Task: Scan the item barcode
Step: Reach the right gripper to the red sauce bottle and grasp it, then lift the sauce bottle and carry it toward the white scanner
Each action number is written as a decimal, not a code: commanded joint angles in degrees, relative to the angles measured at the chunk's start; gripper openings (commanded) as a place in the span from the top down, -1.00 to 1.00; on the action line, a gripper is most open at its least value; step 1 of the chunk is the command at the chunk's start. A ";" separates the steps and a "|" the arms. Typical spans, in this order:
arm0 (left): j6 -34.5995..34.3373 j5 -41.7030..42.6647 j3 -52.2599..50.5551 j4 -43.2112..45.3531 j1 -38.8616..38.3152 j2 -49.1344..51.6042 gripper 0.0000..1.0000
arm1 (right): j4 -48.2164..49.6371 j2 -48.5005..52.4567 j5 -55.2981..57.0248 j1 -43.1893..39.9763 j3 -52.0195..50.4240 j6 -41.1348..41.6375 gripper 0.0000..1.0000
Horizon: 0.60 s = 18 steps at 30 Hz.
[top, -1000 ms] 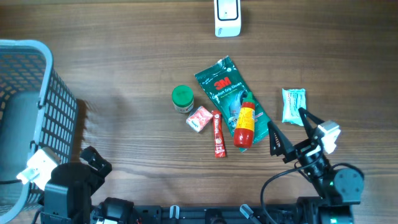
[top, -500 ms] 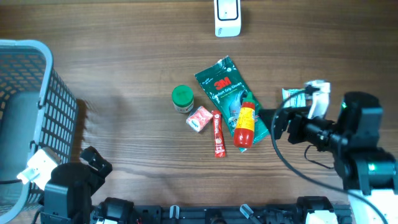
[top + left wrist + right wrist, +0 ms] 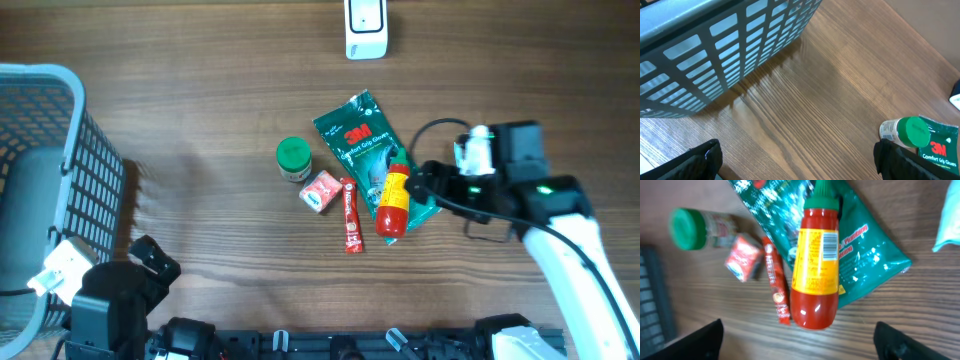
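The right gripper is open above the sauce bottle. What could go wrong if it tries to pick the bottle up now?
1. The bottle lies partly on the glove pack. Closing fingers might pinch the pack too, or the bottle might roll.
2. The red sachet lies close beside the bottle, so a descending finger could hit it.
3. The barcode faces up, and a grip by the right gripper across the label could cover it.

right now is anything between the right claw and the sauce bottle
Nothing visible. The right claw hangs open over the red sauce bottle, which lies on top of the green 3M glove packet with its barcode facing up. A red stick sachet lies close beside the bottle and might crowd one finger.
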 commanded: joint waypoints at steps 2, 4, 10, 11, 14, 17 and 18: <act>-0.55 -0.13 0.59 0.13 0.44 -0.20 -1.00 | 0.66 10.23 15.69 10.78 0.92 16.04 -0.72; -0.55 -0.13 0.59 0.13 0.44 -0.20 -1.00 | 1.88 15.78 15.32 13.57 0.92 19.19 -0.73; -0.55 -0.13 0.59 0.13 0.44 -0.20 -1.00 | 7.41 25.70 14.34 18.51 0.92 22.80 -0.74; -0.55 -0.13 0.59 0.13 0.44 -0.20 -1.00 | 8.61 26.49 14.34 18.69 0.92 23.30 -0.73; -0.55 -0.13 0.59 0.13 0.44 -0.20 -1.00 | 9.88 27.28 16.55 18.69 0.92 24.04 -0.55; -0.55 -0.13 0.59 0.13 0.44 -0.20 -1.00 | 11.17 27.28 18.62 18.69 0.92 18.38 -0.18; -0.55 -0.13 0.59 0.13 0.44 -0.20 -1.00 | 11.21 27.28 18.60 18.69 0.92 16.50 -0.14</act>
